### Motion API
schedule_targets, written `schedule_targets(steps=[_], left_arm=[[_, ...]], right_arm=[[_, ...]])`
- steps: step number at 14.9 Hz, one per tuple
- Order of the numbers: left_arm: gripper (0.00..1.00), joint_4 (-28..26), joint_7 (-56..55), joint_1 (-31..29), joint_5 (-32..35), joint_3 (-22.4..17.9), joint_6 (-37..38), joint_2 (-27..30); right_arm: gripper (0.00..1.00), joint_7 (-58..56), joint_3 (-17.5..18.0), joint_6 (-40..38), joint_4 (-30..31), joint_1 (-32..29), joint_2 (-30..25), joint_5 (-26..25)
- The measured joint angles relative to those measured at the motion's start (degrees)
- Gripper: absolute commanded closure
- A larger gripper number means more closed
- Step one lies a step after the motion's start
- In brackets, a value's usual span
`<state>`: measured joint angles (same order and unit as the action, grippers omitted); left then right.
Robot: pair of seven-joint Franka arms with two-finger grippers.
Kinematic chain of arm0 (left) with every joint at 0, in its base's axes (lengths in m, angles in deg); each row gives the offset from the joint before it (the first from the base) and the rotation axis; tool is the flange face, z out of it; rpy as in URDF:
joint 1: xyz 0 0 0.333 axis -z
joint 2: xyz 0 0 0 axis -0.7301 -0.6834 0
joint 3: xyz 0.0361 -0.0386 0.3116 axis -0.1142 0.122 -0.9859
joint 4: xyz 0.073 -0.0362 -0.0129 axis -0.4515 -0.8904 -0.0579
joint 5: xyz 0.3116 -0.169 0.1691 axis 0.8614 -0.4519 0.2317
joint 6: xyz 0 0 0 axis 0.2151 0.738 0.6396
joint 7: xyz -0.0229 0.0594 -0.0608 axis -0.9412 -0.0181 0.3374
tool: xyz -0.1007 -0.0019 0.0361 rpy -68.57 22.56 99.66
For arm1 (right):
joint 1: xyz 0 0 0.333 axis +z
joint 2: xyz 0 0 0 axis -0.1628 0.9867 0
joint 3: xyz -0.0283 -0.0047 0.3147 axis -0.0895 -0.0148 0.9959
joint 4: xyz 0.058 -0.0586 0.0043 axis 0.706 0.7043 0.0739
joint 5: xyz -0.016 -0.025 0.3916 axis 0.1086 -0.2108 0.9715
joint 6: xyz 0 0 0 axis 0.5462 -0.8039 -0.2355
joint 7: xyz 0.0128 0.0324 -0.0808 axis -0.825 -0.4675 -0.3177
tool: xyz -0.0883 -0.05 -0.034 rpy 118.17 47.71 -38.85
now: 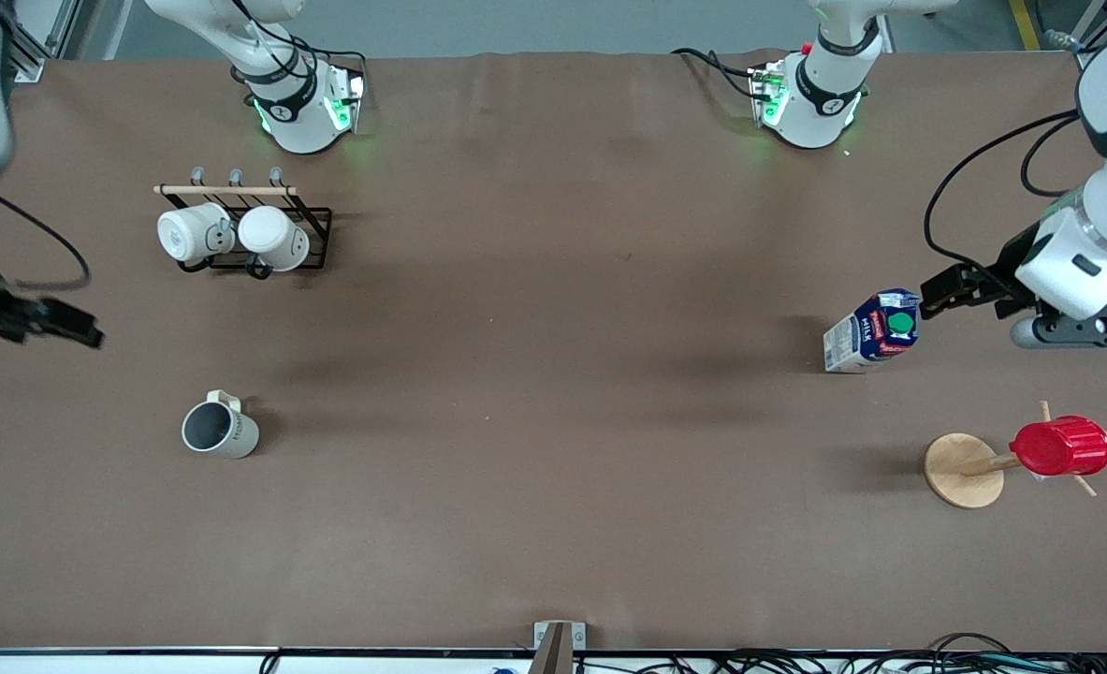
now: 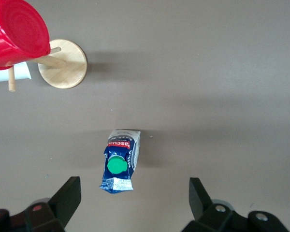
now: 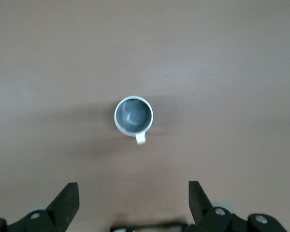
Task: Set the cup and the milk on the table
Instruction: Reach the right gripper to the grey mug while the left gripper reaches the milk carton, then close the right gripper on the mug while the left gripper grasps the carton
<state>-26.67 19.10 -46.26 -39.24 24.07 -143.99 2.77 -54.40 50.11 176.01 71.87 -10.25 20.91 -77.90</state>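
The cup (image 1: pixel 219 431), off-white with a grey inside, stands upright on the brown table (image 1: pixel 553 487) toward the right arm's end; it also shows in the right wrist view (image 3: pixel 133 116). My right gripper (image 1: pixel 74 329) is open and empty in the air, apart from the cup (image 3: pixel 130 193). The milk (image 1: pixel 876 329), a blue and white carton with a green cap, stands on the table toward the left arm's end (image 2: pixel 120 162). My left gripper (image 1: pixel 944 285) is open and empty, up in the air well above the carton, not touching it (image 2: pixel 134 194).
A black wire rack (image 1: pixel 314 245) holds two white mugs (image 1: pixel 235 234) near the right arm's base. A wooden mug tree (image 1: pixel 963 470) carries a red ribbed cup (image 1: pixel 1061 446) nearer the front camera than the milk; both show in the left wrist view (image 2: pixel 63 63) (image 2: pixel 14 34).
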Motion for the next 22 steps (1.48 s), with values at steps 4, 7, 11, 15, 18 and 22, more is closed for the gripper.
schedule_targets(steps=[4, 7, 11, 15, 18, 22], left_arm=[[0.02, -2.02, 1.94, -1.38, 0.0, -0.01, -3.07, -2.6], [0.02, -7.1, 1.97, -1.39, 0.0, 0.04, -9.76, -3.57], [0.02, -10.69, 2.0, -1.38, 0.02, 0.05, -13.56, -4.36], [0.02, -13.37, 2.06, -1.39, 0.79, 0.03, -16.36, -5.03], [0.02, -15.79, 2.07, -1.4, 0.88, 0.03, -17.74, -5.16], [0.03, -17.9, 2.08, -1.44, 0.89, -0.02, -19.33, -5.24]], right_arm=[[0.0, -5.62, -0.55, 10.87, 0.8, 0.07, 10.92, -0.11], [0.0, -7.43, -0.87, 20.85, 4.25, 0.05, 14.83, -0.12], [0.0, -9.25, -0.88, 30.21, 11.67, 0.05, 15.15, -0.14], [0.04, -9.49, -0.87, 34.26, 14.86, 0.08, 15.24, -0.2], [0.24, -9.49, -0.88, 35.77, 15.39, 0.08, 16.06, -0.21], [0.8, -9.5, -0.88, 36.08, 15.74, 0.08, 16.69, -0.21]])
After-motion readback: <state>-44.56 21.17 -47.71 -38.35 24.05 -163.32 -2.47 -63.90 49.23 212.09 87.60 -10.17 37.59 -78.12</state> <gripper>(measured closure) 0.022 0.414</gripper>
